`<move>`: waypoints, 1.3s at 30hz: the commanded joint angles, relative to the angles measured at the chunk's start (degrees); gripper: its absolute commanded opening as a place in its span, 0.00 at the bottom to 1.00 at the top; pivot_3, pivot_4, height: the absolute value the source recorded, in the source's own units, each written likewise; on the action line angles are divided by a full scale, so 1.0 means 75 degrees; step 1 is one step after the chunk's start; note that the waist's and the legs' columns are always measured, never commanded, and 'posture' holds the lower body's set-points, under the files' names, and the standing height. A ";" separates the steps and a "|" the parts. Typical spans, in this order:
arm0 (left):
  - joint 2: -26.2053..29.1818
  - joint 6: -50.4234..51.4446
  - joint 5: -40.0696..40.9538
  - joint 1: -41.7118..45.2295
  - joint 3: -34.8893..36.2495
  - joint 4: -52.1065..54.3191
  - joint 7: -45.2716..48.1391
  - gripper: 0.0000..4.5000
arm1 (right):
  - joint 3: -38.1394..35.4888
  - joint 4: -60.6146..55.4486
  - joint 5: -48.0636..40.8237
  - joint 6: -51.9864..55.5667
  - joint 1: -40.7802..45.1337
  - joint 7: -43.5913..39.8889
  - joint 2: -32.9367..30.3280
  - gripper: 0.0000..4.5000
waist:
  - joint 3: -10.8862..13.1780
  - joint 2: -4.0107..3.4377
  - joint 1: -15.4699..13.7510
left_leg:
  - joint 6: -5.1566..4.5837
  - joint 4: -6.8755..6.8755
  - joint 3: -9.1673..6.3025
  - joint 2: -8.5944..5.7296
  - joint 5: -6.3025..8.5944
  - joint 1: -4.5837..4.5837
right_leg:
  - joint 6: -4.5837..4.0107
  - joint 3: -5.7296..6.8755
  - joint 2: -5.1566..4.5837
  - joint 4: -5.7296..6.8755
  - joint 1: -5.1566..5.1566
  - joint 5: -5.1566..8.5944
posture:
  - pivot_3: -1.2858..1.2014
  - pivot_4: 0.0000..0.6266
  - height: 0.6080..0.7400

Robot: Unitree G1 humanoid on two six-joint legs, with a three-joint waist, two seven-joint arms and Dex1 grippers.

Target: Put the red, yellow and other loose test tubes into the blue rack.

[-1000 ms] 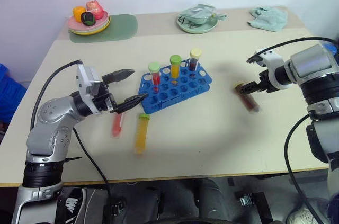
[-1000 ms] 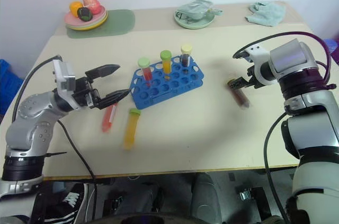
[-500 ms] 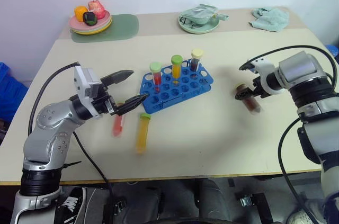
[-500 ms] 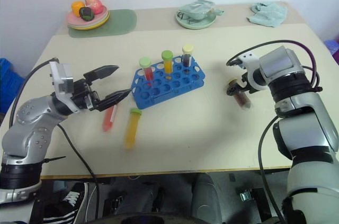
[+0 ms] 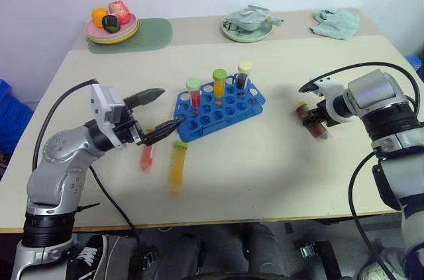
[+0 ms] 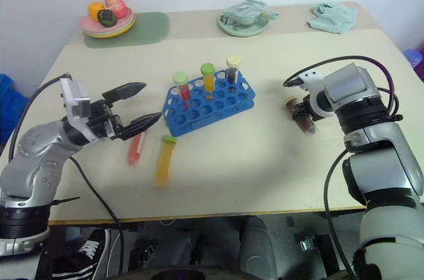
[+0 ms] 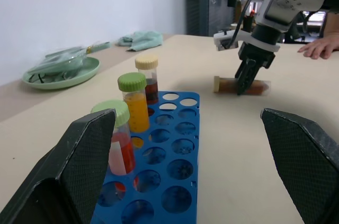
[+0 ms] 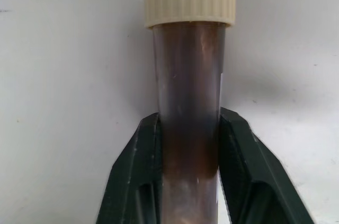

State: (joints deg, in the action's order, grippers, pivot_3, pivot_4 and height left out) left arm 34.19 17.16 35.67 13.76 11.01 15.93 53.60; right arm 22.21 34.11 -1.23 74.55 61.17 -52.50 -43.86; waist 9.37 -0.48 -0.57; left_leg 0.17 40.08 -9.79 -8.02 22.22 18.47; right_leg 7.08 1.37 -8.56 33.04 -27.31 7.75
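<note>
right gripper (image 8: 188,166): my fingers are clamped on both sides of the brown tube (image 5: 314,123), partway down its body, cap end pointing away from my wrist. Tube lies flat on the table (image 5: 278,167), toward the right edge.
brown tube: cream cap, dark brown fill. In my left wrist view it's on the table past the rack, with my right gripper coming down on it from above.
left gripper (image 5: 158,112): spread wide, nothing between the fingers. It hangs above the table left of the rack, pointing at the rack's near-left corner.
blue rack (image 5: 220,108): middle of the table, sitting at an angle to the edges. Top is a grid of round holes, most of them bare.
tubes in rack: three upright in the back row. Green cap with red fill (image 5: 194,95) at the left end, green cap with orange fill (image 5: 219,85) in the middle, cream cap with dark fill (image 5: 244,75) at the right end.
red tube (image 5: 147,155): loose, flat on the table, just off the rack's near-left corner, under my left gripper's lower finger.
yellow tube (image 5: 176,165): loose, flat on the table just in front of the rack, green cap end toward the rack.
far edge: plate with toy food (image 5: 111,23) on a green mat (image 5: 149,34) at the far-left corner, green dish (image 5: 248,25) around the middle, teal cloth (image 5: 336,22) at the far-right corner.
person: a hand (image 7: 319,47) rests on the table's edge beyond my right arm, seen from my left wrist view.
</note>
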 commanded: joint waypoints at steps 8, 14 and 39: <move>0.0182 -0.0132 0.0090 0.0114 0.0273 -0.0006 0.0154 1.00 | -0.1784 -0.3547 -0.1738 -0.1830 -0.1805 -0.1481 -0.0868 0.17 | 0.0002 -0.0002 -0.0028 | 0.0000 -0.0002 -0.0003 -0.0002 0.0000 0.0010 | 0.0003 0.0009 -0.0001 -0.0005 -0.0001 0.0000 | 0.52 0.24 1.00; 0.0351 -0.0173 0.0051 0.0234 0.0352 -0.0263 0.0350 1.00 | -0.4497 -0.6015 -0.3588 -0.3414 -0.3225 -0.1125 0.0271 0.17 | 0.0001 -0.0001 -0.0012 | 0.0000 -0.0003 -0.0004 0.0003 0.0000 -0.0005 | 0.0008 0.0002 0.0003 -0.0007 0.0004 -0.0004 | 0.52 0.24 1.00; 0.0715 0.0158 0.0124 0.0766 0.0352 -0.0542 0.0596 1.00 | -0.3382 -0.2281 -0.1215 -1.0769 -0.3775 0.2242 0.4156 0.17 | 0.0001 -0.0001 0.0229 | -0.0001 -0.0010 -0.0009 0.0005 0.0000 -0.0018 | 0.0001 -0.0009 0.0014 0.0005 0.0000 -0.0008 | 0.52 0.24 1.00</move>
State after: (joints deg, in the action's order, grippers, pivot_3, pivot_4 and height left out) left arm 38.55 18.60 35.67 18.77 12.24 10.28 57.63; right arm -4.22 17.40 -11.48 -2.70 32.52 -35.93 -12.61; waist 9.38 -0.49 1.15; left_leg 0.16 40.00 -9.86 -7.98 22.22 18.33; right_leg 7.08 1.30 -8.44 33.08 -27.31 7.69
